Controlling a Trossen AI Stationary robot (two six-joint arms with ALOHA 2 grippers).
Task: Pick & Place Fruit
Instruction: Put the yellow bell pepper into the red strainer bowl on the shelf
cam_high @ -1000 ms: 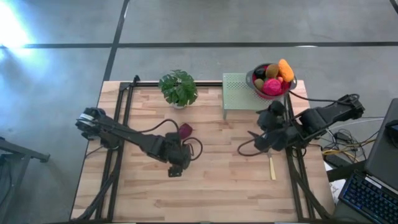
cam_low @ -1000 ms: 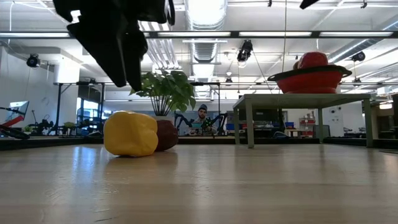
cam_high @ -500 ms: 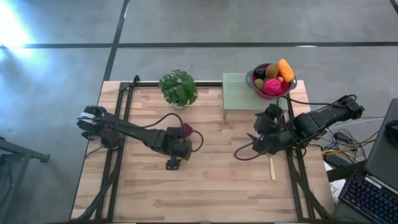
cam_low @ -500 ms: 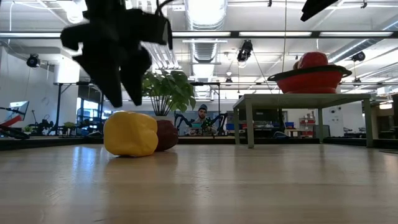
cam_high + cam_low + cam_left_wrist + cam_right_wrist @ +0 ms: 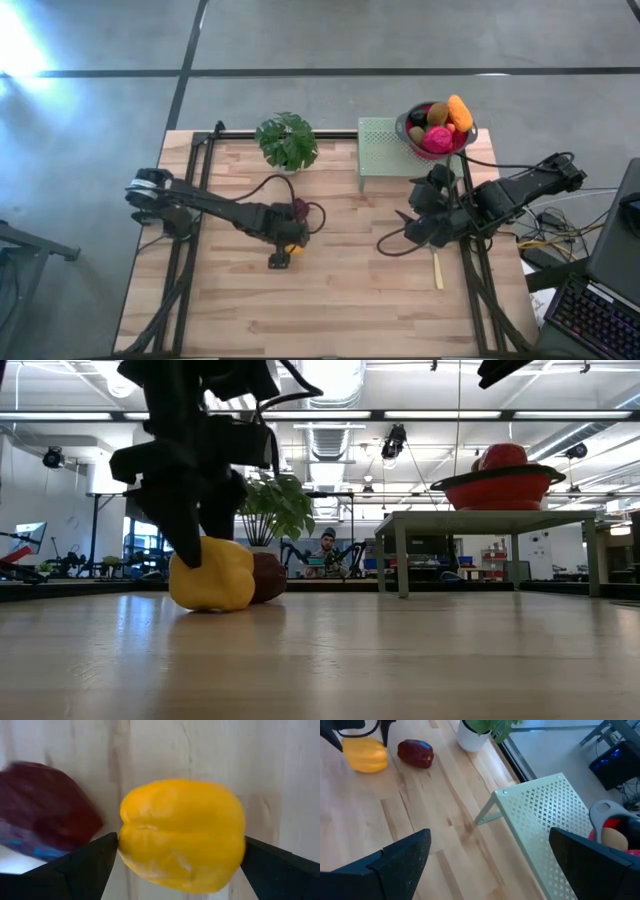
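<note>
Straddling the yellow fruit [image 5: 182,835] mid-table beside a maroon fruit [image 5: 47,810], the left gripper [image 5: 180,857] stands spread; the fruit looks light, smooth and stiff, best pinched across its bulging middle.

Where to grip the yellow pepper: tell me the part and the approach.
Grip the yellow pepper across its wide middle, coming from above. It lies on its side on the table, and the open left gripper already straddles it, one finger at each flank.
</note>
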